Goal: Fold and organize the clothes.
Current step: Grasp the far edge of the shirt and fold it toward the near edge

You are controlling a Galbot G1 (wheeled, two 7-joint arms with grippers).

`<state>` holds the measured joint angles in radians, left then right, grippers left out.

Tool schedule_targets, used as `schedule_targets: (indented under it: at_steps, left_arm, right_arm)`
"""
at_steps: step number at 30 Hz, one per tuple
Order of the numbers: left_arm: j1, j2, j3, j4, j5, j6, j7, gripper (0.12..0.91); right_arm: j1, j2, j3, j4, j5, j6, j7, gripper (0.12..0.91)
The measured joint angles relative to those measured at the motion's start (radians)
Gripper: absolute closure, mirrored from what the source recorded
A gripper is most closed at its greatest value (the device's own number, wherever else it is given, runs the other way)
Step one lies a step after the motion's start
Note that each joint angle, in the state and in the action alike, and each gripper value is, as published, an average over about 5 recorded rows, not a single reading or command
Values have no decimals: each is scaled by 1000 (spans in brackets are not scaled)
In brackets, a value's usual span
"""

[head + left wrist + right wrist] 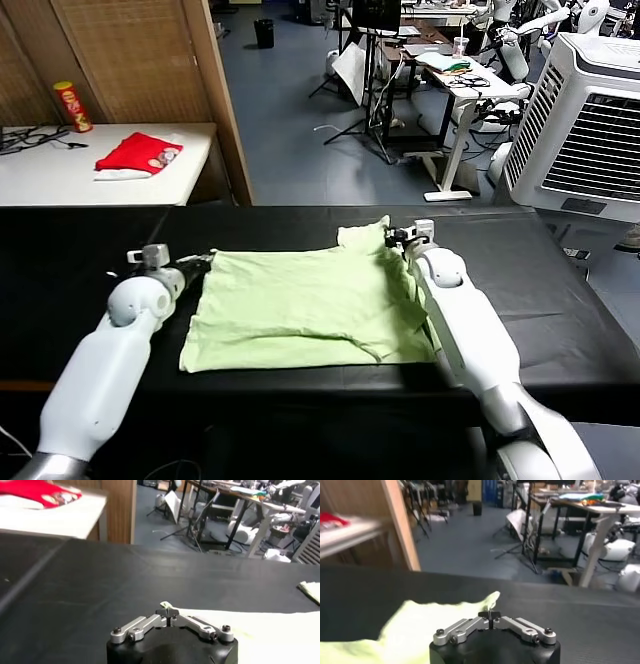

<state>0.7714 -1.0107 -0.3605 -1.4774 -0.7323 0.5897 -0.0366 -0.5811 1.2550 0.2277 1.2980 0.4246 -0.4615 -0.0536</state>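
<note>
The pale yellow-green shirt (305,305) lies spread flat on the black surface (80,250), roughly centred before the robot, its near edge close to the surface's near rim. The left claw (205,260) is pinching the shirt's far left corner, its fingers pressed together on a small tip of fabric in the left wrist view. The right claw (393,238) is pinching the far right corner, which stands up slightly as a peak.

Both holds look shallow, so a corner could slip free once the arms pull, leaving the fold lopsided. If the two arms draw toward the near edge unevenly, the thin fabric may skew or bunch. Creases near the right arm could get folded in. Well apart on the far left white table (60,180) lies a red garment (138,155).
</note>
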Motion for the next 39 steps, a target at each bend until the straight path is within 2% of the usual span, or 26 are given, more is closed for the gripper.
schedule_targets:
  at_steps: [8, 18, 29, 36, 39]
  left_arm:
    - [148, 72, -65, -200, -44, 15, -34, 900]
    - [356, 104, -174, -397, -19, 19, -52, 900]
    - [584, 77, -281, -553, 44, 12, -47, 900]
    - [677, 44, -297, -584, 99, 7, -46, 900]
    - [700, 32, -298, -588, 117, 15, -44, 899]
  right_arm:
    - [-163, -110, 29, 262, 67, -91, 79, 903]
    - [-332, -193, 85, 501, 96, -181, 119, 903]
    - [-533, -216, 125, 657, 13, -210, 113, 903]
    - [-594, -216, 132, 677, -6, -218, 97, 903]
    - [-610, -217, 139, 688, -6, -220, 86, 859]
